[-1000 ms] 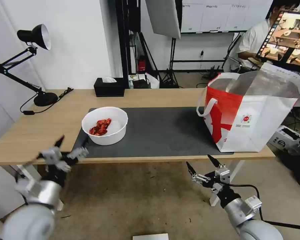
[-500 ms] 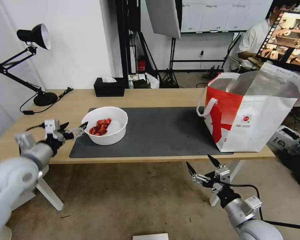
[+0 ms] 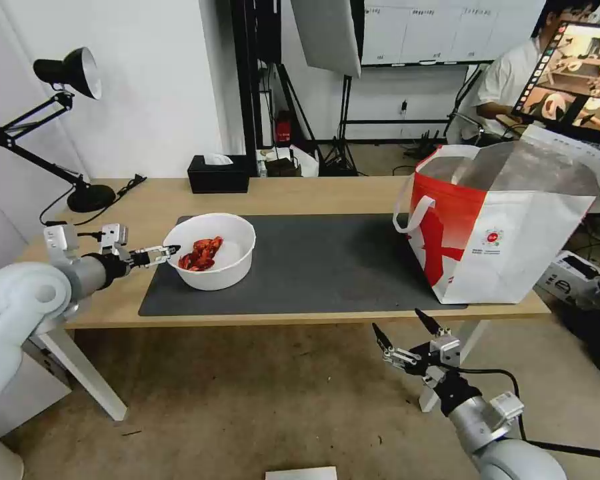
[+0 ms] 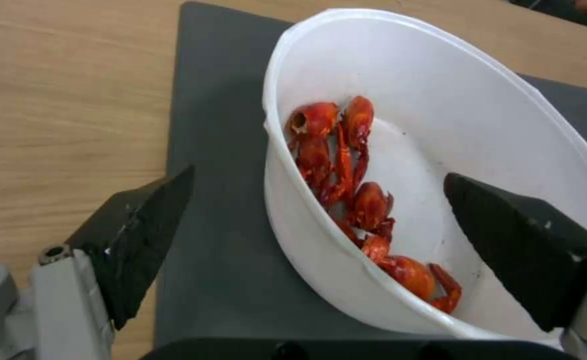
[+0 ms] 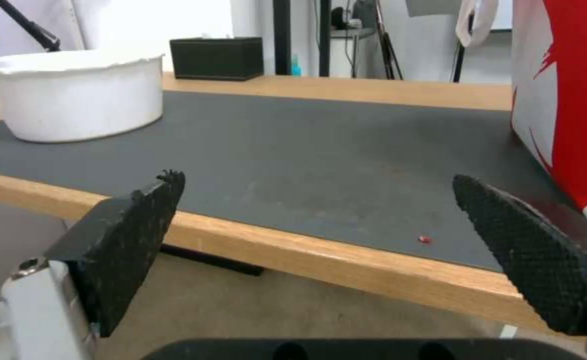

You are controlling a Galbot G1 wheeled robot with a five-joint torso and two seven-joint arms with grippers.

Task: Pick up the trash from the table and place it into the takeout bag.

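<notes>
Left end effector [image 3: 161, 254] above tabletop [image 3: 327, 190], jaws spread, straddling near rim of white bowl [image 3: 210, 251]: one finger inside [image 4: 527, 250], one outside [image 4: 133, 235]. Bowl sits on dark mat [image 3: 327, 260] directly ahead of it; takeout bag [image 3: 500, 223] well beyond, far end of mat.

Bowl likely light, thin-walled, rim flexes; red shells [image 4: 347, 165] loose, would spill if tilted. Best hold: pinch rim wall, keep level.

Half second ago left end effector stood short of rim; now advanced over it. Right end effector [image 3: 410, 337] unchanged, open, in front of tabletop edge.
</notes>
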